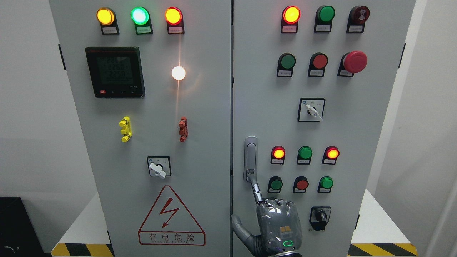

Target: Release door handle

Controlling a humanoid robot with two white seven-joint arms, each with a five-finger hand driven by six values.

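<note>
Right hand (275, 223) forefinger touching door handle (251, 159) bottom; other fingers curled

The cabinet has two doors (142, 142), (357, 117). Across them sit fourteen round lights and buttons (139, 15), one red mushroom button (355, 61) and one glowing white lamp (178, 72). There are three rotary switches (159, 166), (311, 110), (320, 216), one digital meter (115, 72), two small clips, one yellow (125, 129) and one red (183, 129), one warning triangle (171, 217), one door handle (251, 159) and one robot hand (276, 225).
</note>
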